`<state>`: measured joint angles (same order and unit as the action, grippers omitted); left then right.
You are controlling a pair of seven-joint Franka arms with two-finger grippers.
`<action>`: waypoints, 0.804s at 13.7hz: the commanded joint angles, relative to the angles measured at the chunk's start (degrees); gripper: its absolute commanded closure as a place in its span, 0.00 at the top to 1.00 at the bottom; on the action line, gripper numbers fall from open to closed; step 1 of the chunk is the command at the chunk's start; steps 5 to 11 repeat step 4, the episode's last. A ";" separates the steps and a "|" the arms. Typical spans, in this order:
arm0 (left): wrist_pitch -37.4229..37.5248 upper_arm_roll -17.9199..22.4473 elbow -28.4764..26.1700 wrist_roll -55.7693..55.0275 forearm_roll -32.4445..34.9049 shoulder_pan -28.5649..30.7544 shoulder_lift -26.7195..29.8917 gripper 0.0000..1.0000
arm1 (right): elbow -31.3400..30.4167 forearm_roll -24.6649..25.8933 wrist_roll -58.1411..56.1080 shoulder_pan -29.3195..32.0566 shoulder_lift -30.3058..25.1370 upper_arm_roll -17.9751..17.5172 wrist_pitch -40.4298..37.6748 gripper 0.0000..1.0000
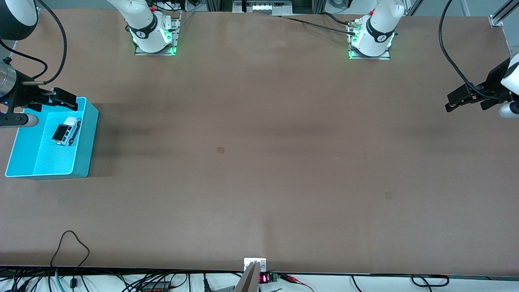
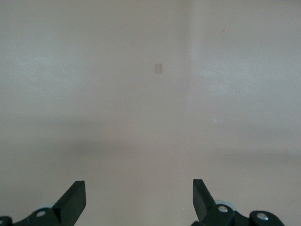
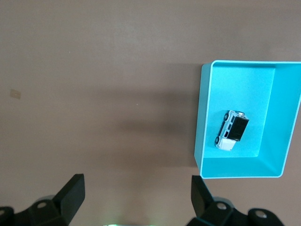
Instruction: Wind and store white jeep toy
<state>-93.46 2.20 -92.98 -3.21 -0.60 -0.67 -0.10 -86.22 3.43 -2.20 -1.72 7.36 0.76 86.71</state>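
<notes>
Down at the right arm's end of the worktop [image 1: 259, 182], the white jeep toy [image 1: 66, 130] lies inside the turquoise bin [image 1: 87, 138], on its floor. Over that bin's upper edge hangs the right hand [image 1: 61, 99], fingers spread apart and empty. At the left arm's end, the left hand [image 1: 460, 101] waits above bare worktop, fingers likewise spread.

1. The right hand [image 1: 65, 99] is held up at the right arm's end of the tabletop, fingers spread, nothing gripped.
2. The left hand [image 1: 456, 101] is held likewise at the left arm's end, fingers spread and empty.
</notes>
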 commanded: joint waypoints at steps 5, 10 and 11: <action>-0.23 0.26 -0.53 0.58 -1.51 0.14 0.98 1.00 | 0.44 -0.44 0.88 -0.12 -0.42 0.03 0.39 1.00; -0.23 0.26 -0.53 0.58 -1.51 0.14 0.98 1.00 | 0.44 -0.44 0.88 -0.12 -0.42 0.03 0.39 1.00; -0.23 0.26 -0.53 0.58 -1.51 0.14 0.98 1.00 | 0.44 -0.44 0.88 -0.12 -0.42 0.03 0.39 1.00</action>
